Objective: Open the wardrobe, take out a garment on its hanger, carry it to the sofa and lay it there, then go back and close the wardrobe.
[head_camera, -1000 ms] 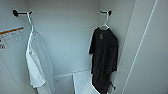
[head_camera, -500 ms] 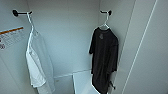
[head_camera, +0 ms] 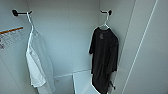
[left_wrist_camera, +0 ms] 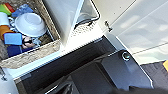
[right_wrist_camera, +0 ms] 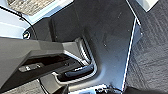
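The wardrobe (head_camera: 67, 37) stands open in front of me in the head view, its white interior facing the camera. The garment (head_camera: 103, 57), a black short-sleeved T-shirt, hangs straight down along the right inner wall. It is on a thin white hanger (head_camera: 106, 22) hooked over a black peg (head_camera: 108, 11). One white door panel (head_camera: 150, 50) stands open at the right.
A white shirt (head_camera: 37, 65) hangs from a second black peg (head_camera: 18, 13) on the left wall, beside an orange-striped label (head_camera: 11, 37). A white ledge (head_camera: 82, 80) lies at the wardrobe's bottom. A box holds a white bowl (left_wrist_camera: 31, 23) and coloured items. Grey carpet (right_wrist_camera: 150, 50) borders my dark base.
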